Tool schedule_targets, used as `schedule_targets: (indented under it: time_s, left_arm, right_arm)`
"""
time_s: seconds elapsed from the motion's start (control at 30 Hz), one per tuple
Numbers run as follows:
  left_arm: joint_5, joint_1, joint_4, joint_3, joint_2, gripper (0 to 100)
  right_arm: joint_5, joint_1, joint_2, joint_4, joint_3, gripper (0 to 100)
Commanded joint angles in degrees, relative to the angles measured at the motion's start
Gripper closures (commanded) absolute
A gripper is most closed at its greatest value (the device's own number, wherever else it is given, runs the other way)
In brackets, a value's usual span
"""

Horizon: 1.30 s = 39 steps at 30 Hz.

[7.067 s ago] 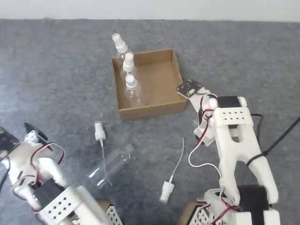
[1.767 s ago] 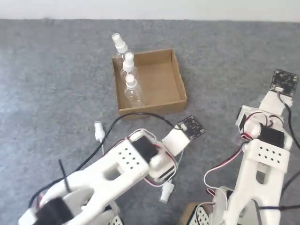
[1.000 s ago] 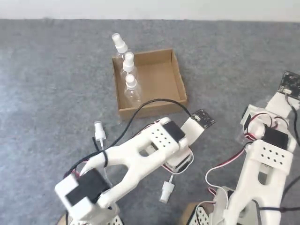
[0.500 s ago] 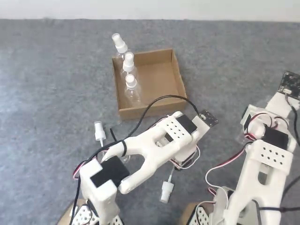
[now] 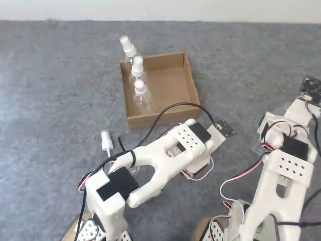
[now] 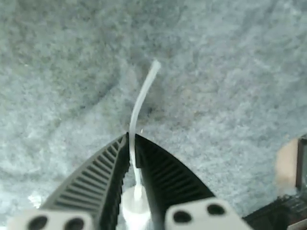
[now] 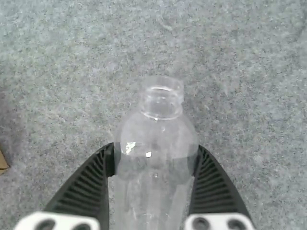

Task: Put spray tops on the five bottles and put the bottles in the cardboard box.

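A grey, felt-like carpet (image 5: 60,90) covers the whole work surface under even light, meeting a plain pale wall (image 5: 200,10) along its far edge.

Your high camera hangs above the arms' base side and looks steeply down across the grey worktop (image 5: 60,90) to the cardboard box (image 5: 173,85) at the far end. Each wrist camera sits just behind its claw, facing along the fingers, very near the worktop: the left claw (image 6: 132,143) pinching a spray top (image 6: 139,100), the right claw (image 7: 156,149) gripping a bottle (image 7: 160,110). All three share that grey worktop.
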Motion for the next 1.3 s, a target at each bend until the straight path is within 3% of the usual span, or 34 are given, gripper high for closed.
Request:
schedule_targets:
  time_s: [0.0,0.2,1.27]
  left_arm:
    - [-0.8,-0.4,1.9,-2.7,-1.0,99]
    - [-0.9,-2.6,3.8,-2.9,-5.0,99]
    - [-4.1,-41.8,8.0,1.8,-33.4,99]
  right_arm:
    - [-0.5,0.7,-2.6,-1.1,-0.9,94.6]
    - [-0.5,0.7,-2.6,-1.1,-0.9,94.6]
    - [-0.5,0.6,-2.1,-1.1,-0.8,94.6]
